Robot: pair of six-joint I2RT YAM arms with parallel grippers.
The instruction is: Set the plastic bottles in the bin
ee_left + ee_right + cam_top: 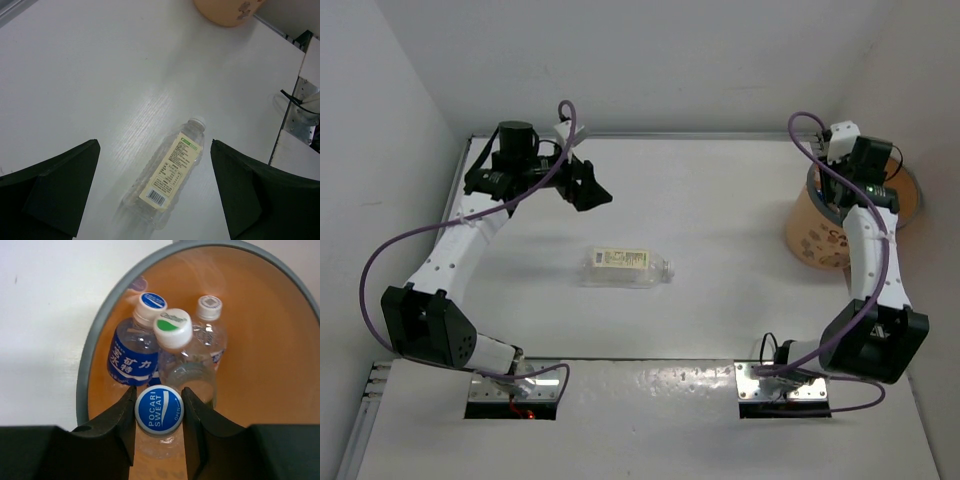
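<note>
A clear plastic bottle [625, 266] with a cream label and white cap lies on its side mid-table. It also shows in the left wrist view [170, 172]. My left gripper [588, 190] is open and empty, hovering behind and to the left of it; the bottle lies between and beyond the jaws [155, 150]. My right gripper [855, 175] hangs over the orange bin [815, 235], opening around a blue-capped bottle [159, 412] at its cap, jaws either side [159, 390]. Inside the bin [95, 340] stand a blue-label bottle [132, 357], a bottle with a green-marked cap [172, 327] and a white-capped one [209, 307].
The bin stands at the table's far right by the wall and shows at the top of the left wrist view [225, 12]. Walls close in the back and both sides. Metal mounting plates [515, 390] [785, 385] sit at the near edge.
</note>
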